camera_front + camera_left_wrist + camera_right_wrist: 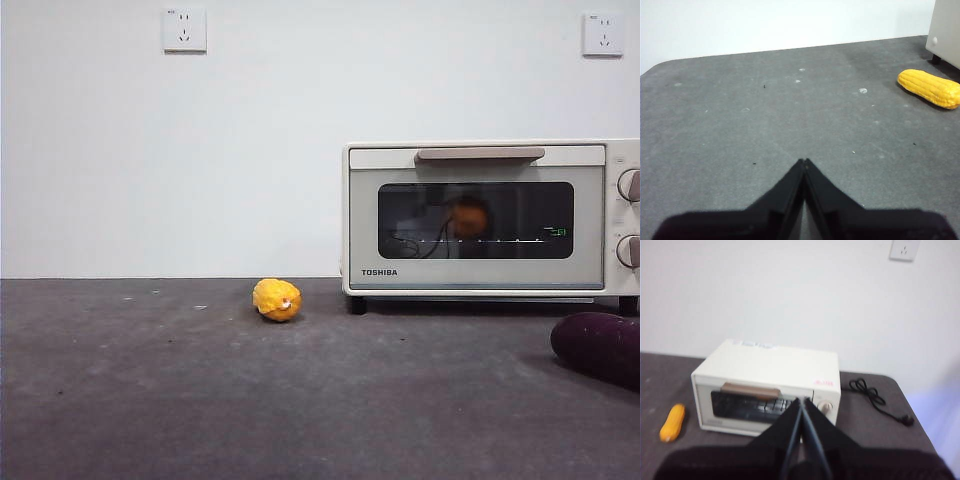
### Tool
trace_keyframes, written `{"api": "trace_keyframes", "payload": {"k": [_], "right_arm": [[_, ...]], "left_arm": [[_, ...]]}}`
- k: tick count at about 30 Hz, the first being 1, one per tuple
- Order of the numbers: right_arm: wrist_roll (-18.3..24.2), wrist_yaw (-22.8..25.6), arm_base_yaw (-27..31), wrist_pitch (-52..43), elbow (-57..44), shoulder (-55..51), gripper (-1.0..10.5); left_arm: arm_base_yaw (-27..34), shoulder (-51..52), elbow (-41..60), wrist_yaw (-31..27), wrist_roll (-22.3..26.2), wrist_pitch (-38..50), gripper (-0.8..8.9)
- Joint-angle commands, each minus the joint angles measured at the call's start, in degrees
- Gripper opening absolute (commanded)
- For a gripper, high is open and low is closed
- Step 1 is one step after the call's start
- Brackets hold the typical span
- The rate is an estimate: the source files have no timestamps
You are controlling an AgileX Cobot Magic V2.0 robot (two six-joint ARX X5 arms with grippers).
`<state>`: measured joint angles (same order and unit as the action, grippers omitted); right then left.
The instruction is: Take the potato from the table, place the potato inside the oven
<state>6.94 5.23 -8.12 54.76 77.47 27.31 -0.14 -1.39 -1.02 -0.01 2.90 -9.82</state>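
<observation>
while both tools [804, 161] [802, 401] closed, empty: scuffed grey table [150, 400], white wall [200, 150]

Setting: indoor robot test bench, lab-type room rather than a lived-in kitchen. Evidence: dark grey matte table [150, 400] with light scuffs, set against a bare white wall [200, 150]. Two white wall sockets [184, 30] mounted high on the wall, nothing plugged in. One cream Toshiba toaster oven [480, 215] stands alone on the table, door shut; its black power cord [875, 397] lies loose and unplugged on the tabletop to the right of it. Loose props on the surface: a yellow corn cob [929, 88], a dark purple vegetable [600, 345].
</observation>
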Motion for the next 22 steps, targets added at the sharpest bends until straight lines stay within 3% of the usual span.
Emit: {"api": "trace_keyframes", "payload": {"k": [1,4,8,22], "right_arm": [[0.59,-4.48,2.32,-8.35,-9.46,-2.38,0.0],[0.61,-7.37,4.22,-16.50,-19.26,-4.81,0.0],[0.57,-7.39,5.99,-25.24,-31.69,-8.13,0.0],[0.50,-7.52,9.01,-39.74,-65.61,-23.02,0.0]], "left_arm": [[0.15,-0.13,0.59,0.20,-0.57,0.42,-0.04],[0.15,-0.17,0.59,0.20,-0.57,0.44,-0.04],[0.15,-0.24,0.59,0.20,-0.57,0.44,-0.04],[0.15,-0.50,0.59,0.20,-0.57,0.44,-0.04]]}}
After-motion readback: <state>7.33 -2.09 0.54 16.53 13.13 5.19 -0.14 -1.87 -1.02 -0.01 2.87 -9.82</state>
